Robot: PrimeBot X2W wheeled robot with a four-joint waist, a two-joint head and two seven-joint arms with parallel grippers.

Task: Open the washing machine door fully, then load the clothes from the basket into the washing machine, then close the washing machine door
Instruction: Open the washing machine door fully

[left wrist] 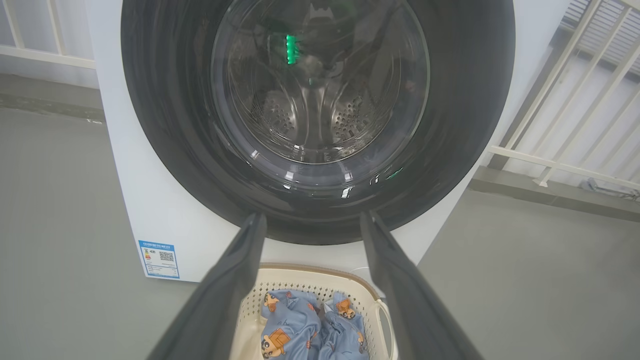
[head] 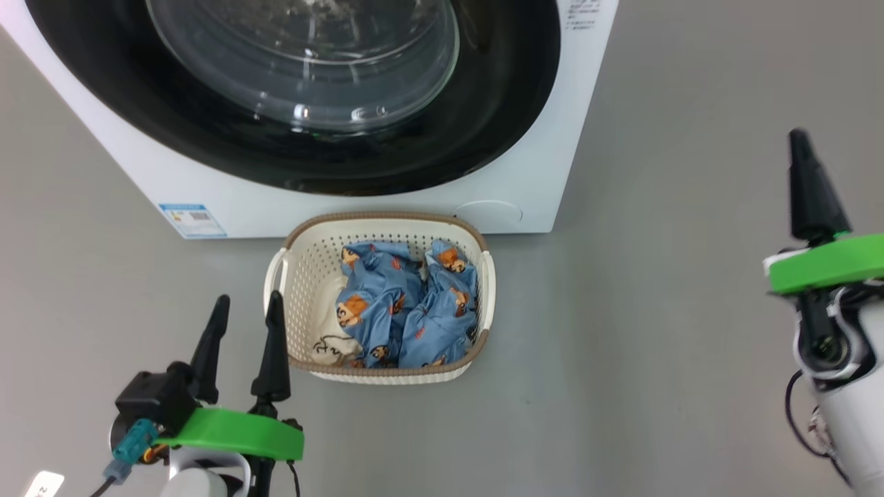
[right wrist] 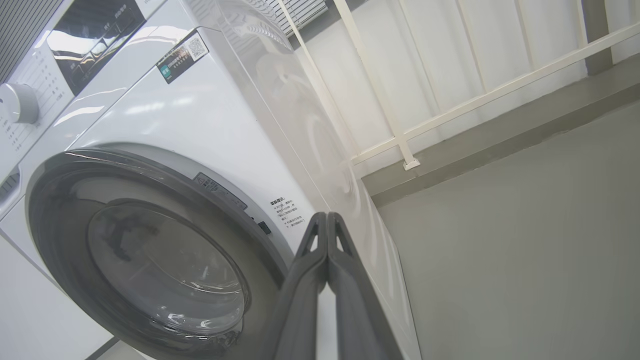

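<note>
Nearest to me, the left gripper (head: 248,298) hangs just beside the basket's left handle, its jaws spread wide and empty. Off to the right, well clear of everything, the right gripper (head: 801,141) has its jaws pressed together on nothing, tips aimed at the machine's right front corner.

The basket (head: 311,276) sits on the grey floor, close against the foot of the machine. Its long axis runs side to side along the machine's front, with a handle at each end. The clothes (head: 400,310) lie crumpled in it, heaped mostly to the right, with a cream piece low at the front left. They look soft, light and limp. I would pinch a raised fold at the top of the heap, and expect the rest to trail and perhaps snag the rim. The basket itself looks light enough to slide if dragged.

Behind it stands the washing machine (head: 428,200), and the washing machine door (head: 483,117) is slightly ajar, facing out towards the robot, not yet fully opened. It looks stiff, glossy and slippery, so closed tips would skate on its face. The hold belongs at the rim. I cannot make out a handle or tell which side the hinge is on.
</note>
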